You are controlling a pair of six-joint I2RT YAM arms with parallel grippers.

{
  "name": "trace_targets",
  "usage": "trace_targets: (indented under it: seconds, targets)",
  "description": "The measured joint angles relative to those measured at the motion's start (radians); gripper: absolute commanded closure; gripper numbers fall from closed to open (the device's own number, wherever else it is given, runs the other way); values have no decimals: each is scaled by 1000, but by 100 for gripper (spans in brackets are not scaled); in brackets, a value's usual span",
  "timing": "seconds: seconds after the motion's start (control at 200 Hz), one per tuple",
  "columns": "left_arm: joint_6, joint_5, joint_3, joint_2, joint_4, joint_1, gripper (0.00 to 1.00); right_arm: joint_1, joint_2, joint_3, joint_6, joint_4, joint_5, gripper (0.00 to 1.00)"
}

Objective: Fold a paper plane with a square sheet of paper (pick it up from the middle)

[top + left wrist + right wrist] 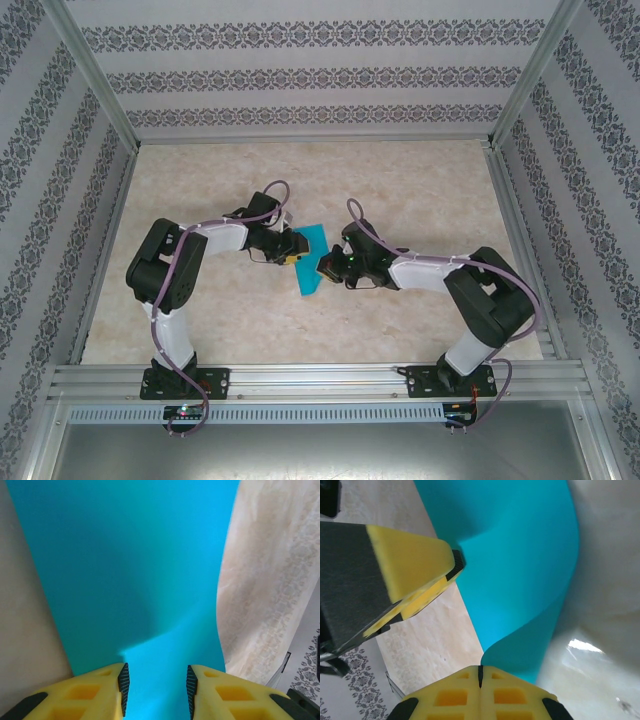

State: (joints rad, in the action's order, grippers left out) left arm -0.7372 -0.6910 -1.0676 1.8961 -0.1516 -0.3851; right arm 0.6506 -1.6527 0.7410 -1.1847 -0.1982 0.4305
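My left jaws stand apart over the paper (308, 278), which lies mid-desk (420, 180) between the arms, long axis running away from me, while my right jaws are pinched together on its lifted right edge.

Bright, even, diffuse from overhead in the top view, with only soft, short shadows on the pale counter (400, 180). Soft-focused at close range in both wrist views, shaded diagonally across the square sheet of paper (125, 555), blown out in one white glare patch (581, 645) on the counter.
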Motion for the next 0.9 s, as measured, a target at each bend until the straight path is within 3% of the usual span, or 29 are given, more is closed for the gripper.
trace_targets:
  seconds: [0.21,0.899]
  targets:
    - [14,55,-52,-2,-20,1,75,0,-70,35,-16,-45,-1,100]
    - [53,107,-108,77,-97,1,85,13,-216,130,-14,-144,8,100]
